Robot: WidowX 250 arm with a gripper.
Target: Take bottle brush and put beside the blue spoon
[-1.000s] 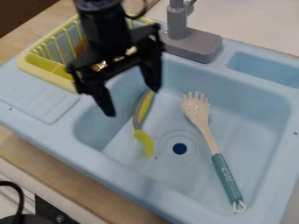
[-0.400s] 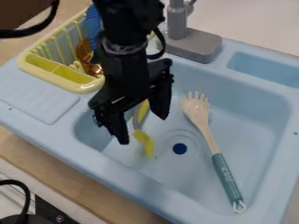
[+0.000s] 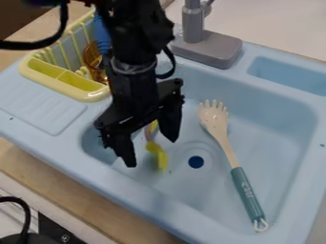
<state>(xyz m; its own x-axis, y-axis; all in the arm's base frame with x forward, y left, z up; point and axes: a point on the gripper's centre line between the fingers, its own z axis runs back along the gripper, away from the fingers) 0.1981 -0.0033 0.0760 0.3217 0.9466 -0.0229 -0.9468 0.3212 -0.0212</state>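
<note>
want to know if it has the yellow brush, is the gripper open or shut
Open: the gripper has its fingers spread well apart, and part of the yellow brush shows in the gap between them, neither finger closed on it.

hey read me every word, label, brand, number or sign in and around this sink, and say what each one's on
Pale lettering, one short word, along the teal handle of the beige tined utensil: too small to read with certainty, so not quoted.
No other lettering that I can make out.
</note>
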